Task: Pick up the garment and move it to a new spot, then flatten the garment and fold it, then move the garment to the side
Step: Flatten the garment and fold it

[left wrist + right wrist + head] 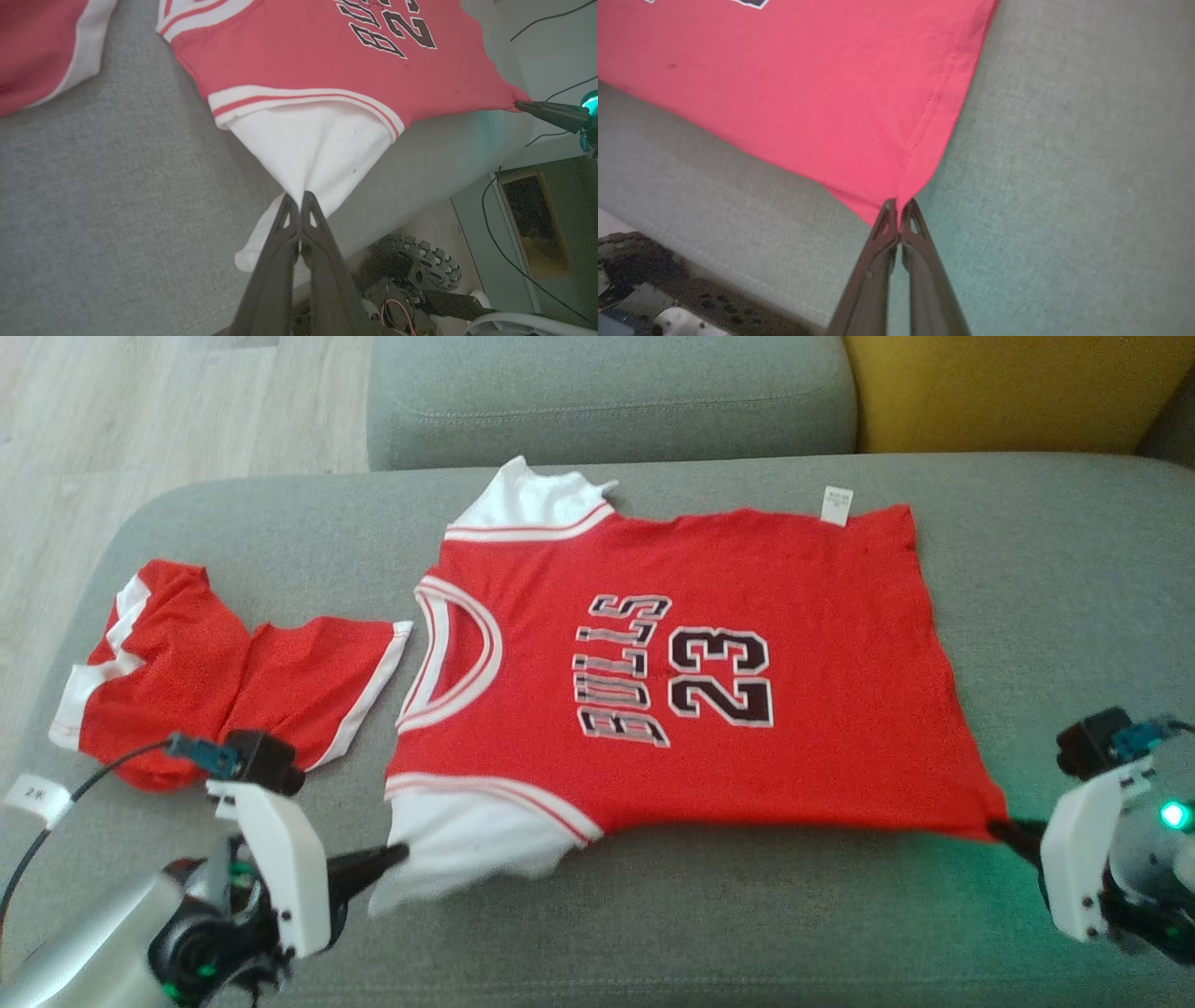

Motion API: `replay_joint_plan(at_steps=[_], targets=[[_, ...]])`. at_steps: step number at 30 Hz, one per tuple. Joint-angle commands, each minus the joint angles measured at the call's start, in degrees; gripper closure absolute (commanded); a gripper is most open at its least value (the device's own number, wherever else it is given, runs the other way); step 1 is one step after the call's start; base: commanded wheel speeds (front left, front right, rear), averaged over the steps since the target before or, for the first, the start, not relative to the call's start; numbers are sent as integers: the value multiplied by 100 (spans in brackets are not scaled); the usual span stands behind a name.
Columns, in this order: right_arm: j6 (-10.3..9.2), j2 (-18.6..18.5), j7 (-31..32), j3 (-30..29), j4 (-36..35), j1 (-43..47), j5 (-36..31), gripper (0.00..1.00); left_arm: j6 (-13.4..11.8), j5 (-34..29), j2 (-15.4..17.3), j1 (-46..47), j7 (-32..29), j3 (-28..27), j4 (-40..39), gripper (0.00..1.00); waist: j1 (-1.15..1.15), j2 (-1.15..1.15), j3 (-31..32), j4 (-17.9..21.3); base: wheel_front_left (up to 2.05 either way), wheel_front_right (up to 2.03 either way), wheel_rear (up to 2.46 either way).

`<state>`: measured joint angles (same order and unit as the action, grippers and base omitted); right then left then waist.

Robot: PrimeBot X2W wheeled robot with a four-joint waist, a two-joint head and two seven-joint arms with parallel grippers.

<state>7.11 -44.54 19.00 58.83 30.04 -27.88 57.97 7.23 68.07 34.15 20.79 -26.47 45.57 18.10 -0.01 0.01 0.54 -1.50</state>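
Where the grey sofa seat point(1074, 616) comes closest to the robot, both pincers grip the red jersey point(672, 709). The left pincer point(397, 852) is clamped together on the tip of the near white sleeve point(467, 845), drawing it to a point. The right pincer point(1001, 827) is pinched together on the near corner of the hem. Between the two grips, the jersey's near side edge runs taut along the front of the seat.

The jersey lies spread flat, front side up, in the middle of the seat. Its long axis runs across the seat from side to side, with the collar pointing to the robot's left and the hem to its right. The "BULLS 23" print therefore reads sideways, the tops of the letters toward the collar.

Just left of the collar, apart from it by a narrow strip of seat, lie crumpled red shorts point(215, 681) with white trim, just beyond the left arm's wrist.

Farther off are the far white sleeve point(532, 495) and a white label point(836, 506) at the far hem corner. Behind them stand a grey back cushion point(607, 392) and a yellow cushion point(1008, 392), with pale wood floor point(140, 401) at far left.
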Motion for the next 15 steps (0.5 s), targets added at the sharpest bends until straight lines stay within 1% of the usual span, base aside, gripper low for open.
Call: replay_joint_plan(at_steps=[1,4,8,12,15], targets=[[37,-352,77,24,-206,75,143,100,-33,72,377,199,-69,-278,-268,100,1,-1,28,26,0,0,0],[37,-583,378,109,-582,197,540,100,-92,250,605,1,-306,-273,-649,100,1,-1,53,55,0,0,0],[37,-821,523,127,-928,194,741,100,-215,389,835,-140,-436,-335,-1070,100,1,-1,39,95,0,0,0],[37,-869,462,10,-1009,60,799,100,-333,382,914,-78,-355,-466,-1317,100,1,-1,-26,130,0,0,0],[37,-826,395,-148,-957,-110,845,100,-449,267,886,87,-185,-589,-1394,100,1,-1,-131,151,0,0,0]])
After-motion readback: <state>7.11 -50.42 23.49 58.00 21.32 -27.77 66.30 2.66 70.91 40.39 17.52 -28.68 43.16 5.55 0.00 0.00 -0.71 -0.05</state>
